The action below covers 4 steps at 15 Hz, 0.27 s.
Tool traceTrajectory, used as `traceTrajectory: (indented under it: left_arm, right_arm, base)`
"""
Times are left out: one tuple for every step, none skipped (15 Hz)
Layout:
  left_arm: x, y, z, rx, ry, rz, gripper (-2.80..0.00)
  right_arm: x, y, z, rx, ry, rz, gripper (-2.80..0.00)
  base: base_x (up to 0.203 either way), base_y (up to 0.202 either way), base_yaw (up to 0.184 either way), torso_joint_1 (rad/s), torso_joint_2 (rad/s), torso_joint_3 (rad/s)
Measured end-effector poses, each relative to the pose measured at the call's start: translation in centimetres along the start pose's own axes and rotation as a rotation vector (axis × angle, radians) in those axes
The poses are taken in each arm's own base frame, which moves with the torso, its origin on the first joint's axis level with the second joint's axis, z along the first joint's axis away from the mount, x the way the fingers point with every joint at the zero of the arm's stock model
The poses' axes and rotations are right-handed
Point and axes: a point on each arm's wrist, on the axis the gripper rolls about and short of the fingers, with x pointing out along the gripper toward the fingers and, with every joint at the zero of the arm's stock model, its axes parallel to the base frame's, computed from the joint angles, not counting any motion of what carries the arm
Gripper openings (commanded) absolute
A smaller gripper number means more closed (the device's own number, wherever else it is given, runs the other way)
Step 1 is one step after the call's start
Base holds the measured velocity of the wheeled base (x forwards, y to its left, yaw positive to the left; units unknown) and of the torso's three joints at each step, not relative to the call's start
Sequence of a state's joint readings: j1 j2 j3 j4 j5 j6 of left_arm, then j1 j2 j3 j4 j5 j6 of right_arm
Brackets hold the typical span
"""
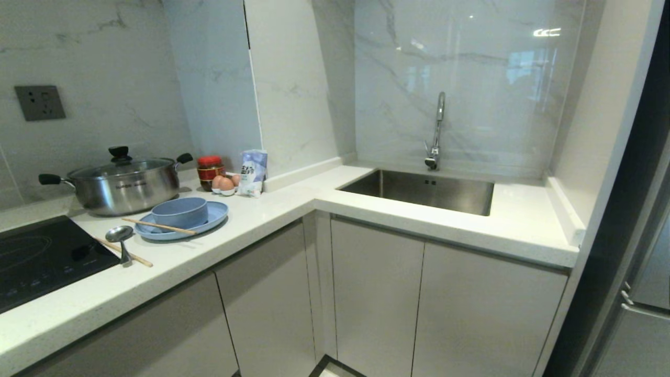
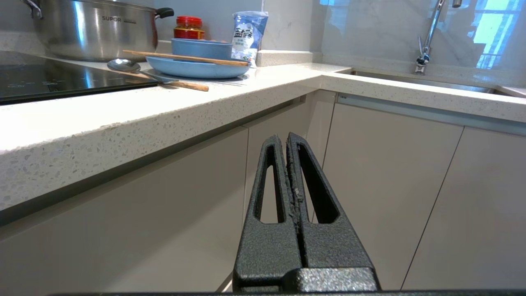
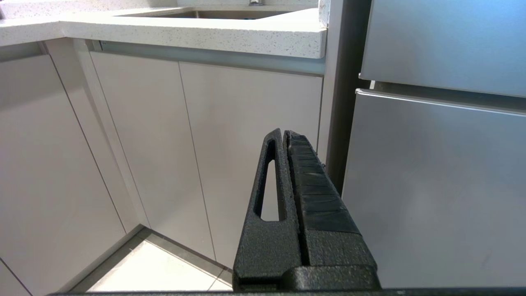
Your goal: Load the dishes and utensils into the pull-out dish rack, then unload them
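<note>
While both arms hang low before closed cabinet doors (image 1: 377, 293), left gripper (image 2: 286, 139) fingers pressed together, empty; right gripper (image 3: 284, 133) likewise. Bowl (image 1: 179, 211) sits on plate (image 1: 212, 217), counter (image 1: 272, 209) left. One chopstick (image 1: 159, 226) across plate, other beside spoon (image 1: 120, 235) near cooktop (image 1: 42, 256).

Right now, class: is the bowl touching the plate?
Touching. The head view shows the bowl sitting inside the plate, resting on it.
</note>
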<state>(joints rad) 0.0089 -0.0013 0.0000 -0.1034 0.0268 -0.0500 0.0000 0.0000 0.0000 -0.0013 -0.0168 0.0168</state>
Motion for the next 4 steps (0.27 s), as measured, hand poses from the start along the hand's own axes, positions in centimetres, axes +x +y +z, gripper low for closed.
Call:
traceTrajectory:
  left_arm:
    - [0.0,0.0,0.0,0.0,0.0,0.0,-2.8]
    - [0.0,0.0,0.0,0.0,0.0,0.0,-2.8]
    - [0.0,0.0,0.0,0.0,0.0,0.0,-2.8]
    - [0.0,0.0,0.0,0.0,0.0,0.0,-2.8]
  right_arm:
    - [0.0,0.0,0.0,0.0,0.0,0.0,-2.8]
    - [0.0,0.0,0.0,0.003,0.0,0.0,-2.8]
    - [0.0,0.0,0.0,0.005,0.0,0.0,-2.8]
    - [0.0,0.0,0.0,0.005,0.0,0.0,-2.8]
  base:
    - [0.0,0.0,0.0,0.0,0.0,0.0]
    - [0.0,0.0,0.0,0.0,0.0,0.0]
    - [0.0,0.0,0.0,0.0,0.0,0.0]
    - [0.0,0.0,0.0,0.0,0.0,0.0]
